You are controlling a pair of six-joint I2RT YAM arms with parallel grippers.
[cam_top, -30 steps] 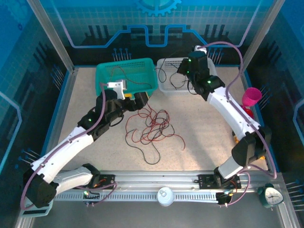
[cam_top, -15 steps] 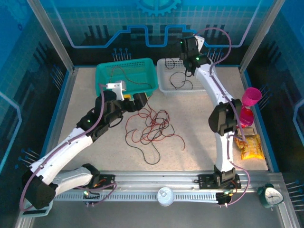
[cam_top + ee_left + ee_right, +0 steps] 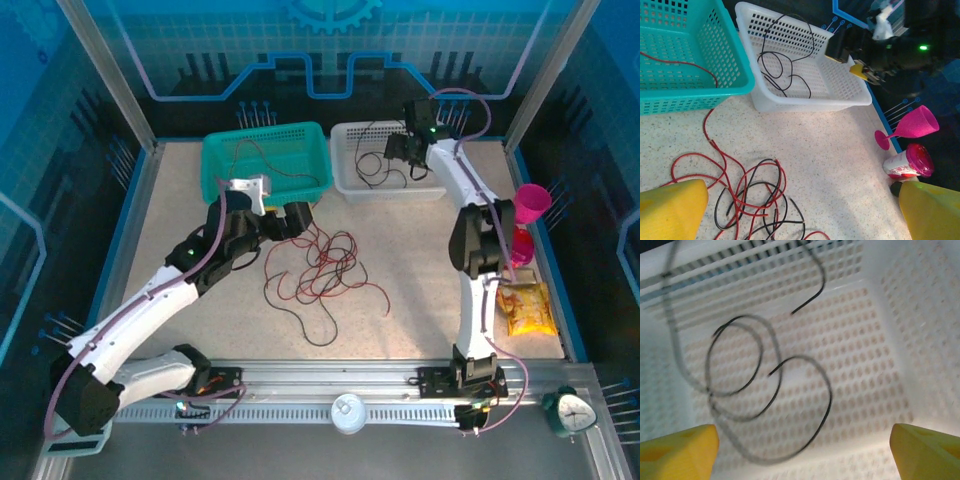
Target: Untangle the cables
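Hovering over the white basket (image 3: 360, 190) at upper centre of the top view, your right gripper (image 3: 402, 152) had its fingers spread wide and empty above a loose black cable (image 3: 770, 375). Your left gripper (image 3: 298, 214) also gaped empty, just beside the red-and-black cables (image 3: 320, 265) tangled mid-frame; a red cable (image 3: 675, 62) lay in the teal basket (image 3: 680, 102).

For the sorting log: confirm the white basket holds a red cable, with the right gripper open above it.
Not red: the cable in the white basket is black, as the right wrist view shows. The right gripper is indeed open above it.
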